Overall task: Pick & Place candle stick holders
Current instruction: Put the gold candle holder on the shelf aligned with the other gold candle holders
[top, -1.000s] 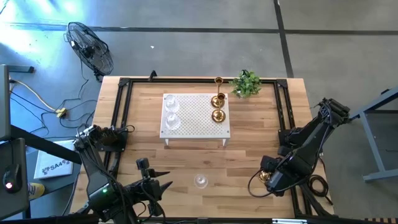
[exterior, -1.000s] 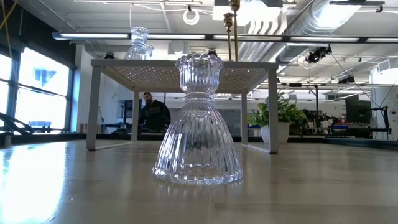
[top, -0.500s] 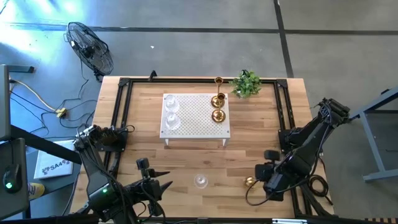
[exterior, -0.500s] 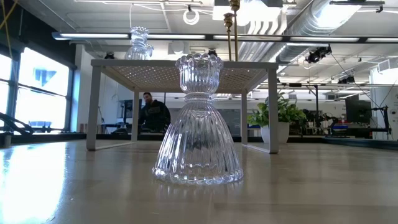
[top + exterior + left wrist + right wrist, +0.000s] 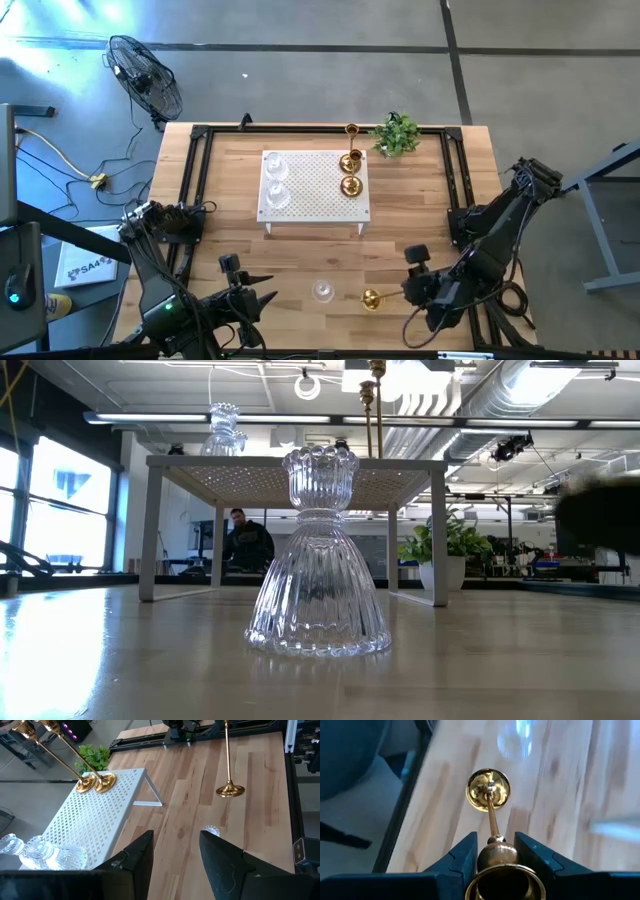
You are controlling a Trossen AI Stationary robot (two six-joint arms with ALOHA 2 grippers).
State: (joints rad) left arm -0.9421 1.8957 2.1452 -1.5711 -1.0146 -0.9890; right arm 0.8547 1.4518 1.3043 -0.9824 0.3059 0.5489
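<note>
My right gripper (image 5: 405,288) is shut on a tall gold candle stick holder (image 5: 372,298) over the table's near side, just right of a clear glass holder (image 5: 322,291) that stands on its round base. In the right wrist view (image 5: 495,842) the gold base (image 5: 488,790) points away from the fingers. My left gripper (image 5: 262,290) is open and empty at the near left (image 5: 175,840). Two glass holders (image 5: 276,180) and two gold holders (image 5: 350,185) stand on the white perforated platform (image 5: 320,205). My right gripper pinches the gold holder's top end between its two fingers, at the knob under the cup (image 5: 495,852). The fingers (image 5: 465,851) lie along the stem and come from the table's right, slanting down. The holder is tilted, base (image 5: 370,298) lowest and leftmost, close over the table.
A small green plant (image 5: 397,135) stands at the far right of the table. Black rails (image 5: 455,190) run along the table's sides. Bare wood lies between the platform and the near edge. A person (image 5: 245,545) shows in the room beyond the table.
My right gripper has gone toward the table's left edge with the gold holder, from beside the right rail to just right of the clear glass holder. It now shows as a dark blur at the right of the low view.
</note>
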